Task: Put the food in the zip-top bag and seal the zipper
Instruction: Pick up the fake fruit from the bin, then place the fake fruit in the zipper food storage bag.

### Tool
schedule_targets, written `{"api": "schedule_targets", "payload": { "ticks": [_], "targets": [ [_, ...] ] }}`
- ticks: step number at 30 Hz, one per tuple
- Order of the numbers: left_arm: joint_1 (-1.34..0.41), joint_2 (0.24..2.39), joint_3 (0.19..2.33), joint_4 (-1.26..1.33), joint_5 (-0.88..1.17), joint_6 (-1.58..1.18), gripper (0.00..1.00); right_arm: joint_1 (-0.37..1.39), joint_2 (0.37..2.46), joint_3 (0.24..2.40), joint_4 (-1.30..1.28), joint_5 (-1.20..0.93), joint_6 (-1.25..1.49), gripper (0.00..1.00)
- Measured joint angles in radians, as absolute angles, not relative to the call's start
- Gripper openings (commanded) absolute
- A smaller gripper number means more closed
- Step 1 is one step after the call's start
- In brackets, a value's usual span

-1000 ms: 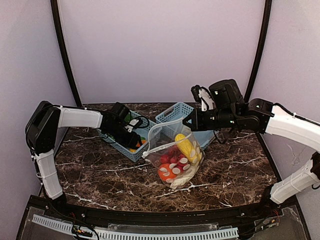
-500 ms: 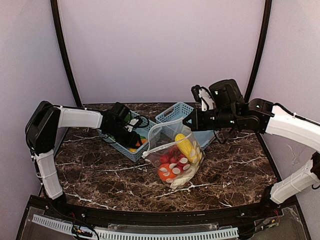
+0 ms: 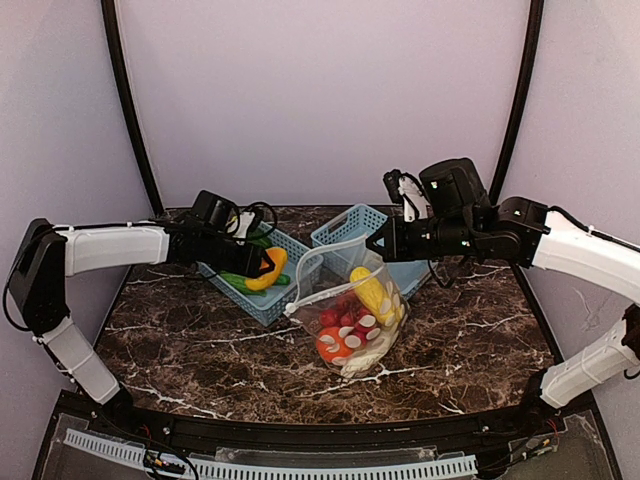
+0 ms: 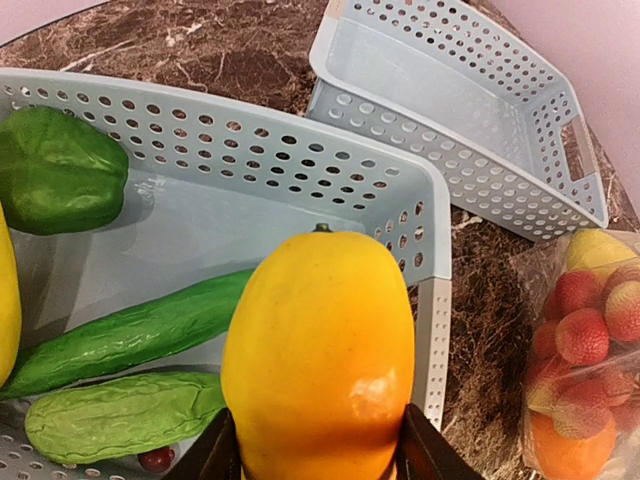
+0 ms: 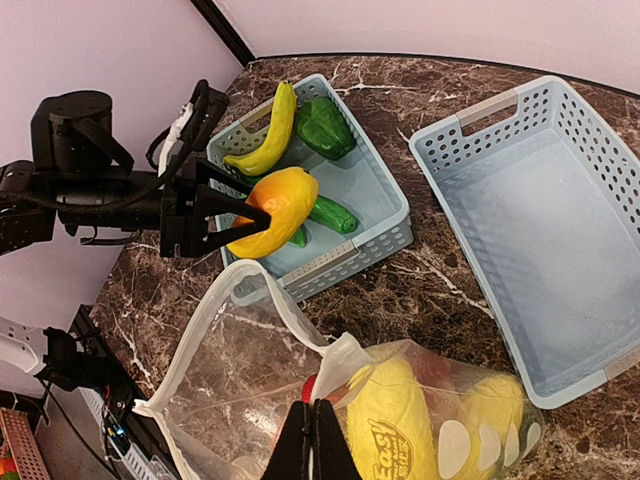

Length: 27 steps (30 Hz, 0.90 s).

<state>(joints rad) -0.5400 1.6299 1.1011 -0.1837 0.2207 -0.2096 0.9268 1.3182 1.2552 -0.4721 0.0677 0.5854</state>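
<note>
Marble-patterned table (image 3: 200, 350): two light-blue lattice baskets at the rear, zip-top bag in front of them.

Left basket (image 4: 280, 160): holds a banana (image 5: 270, 130), green pepper (image 4: 60, 170), smooth cucumber (image 4: 130, 330) and bumpy green gourd (image 4: 120, 415).

Right basket (image 5: 540, 200): just beside the left one, behind the bag.

Zip-top bag (image 3: 330, 280): stands on the table just in front of both baskets. Its mouth gapes toward the left arm and the zipper (image 5: 195, 325) is unsealed. Food inside: yellow corn (image 3: 372, 290), red pieces, an orange (image 3: 335, 345), and a white piece at the bottom.

Right gripper (image 5: 310, 440): fingers pressed together, pinching the bag's top edge and holding it up.

Left gripper (image 4: 320, 455): fingers half spread, clamped on both sides of a yellow-orange mango (image 4: 318, 360). It holds the mango over the left basket.
</note>
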Motion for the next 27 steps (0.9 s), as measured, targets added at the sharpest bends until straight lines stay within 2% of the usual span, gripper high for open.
{"api": "schedule_targets", "payload": {
  "ticks": [13, 20, 27],
  "targets": [
    [-0.553, 1.37, 1.057, -0.128, 0.223, -0.291, 0.4, 0.927, 1.314, 1.246, -0.469, 0.067, 0.59, 0.0],
    [-0.695, 1.246, 1.06, -0.128, 0.22, -0.311, 0.4, 0.927, 1.314, 1.243, -0.463, 0.065, 0.596, 0.0],
    [-0.828, 1.248, 1.108, -0.117, 0.212, -0.358, 0.4, 0.927, 1.314, 1.243, -0.462, 0.06, 0.6, 0.0]
  ]
}}
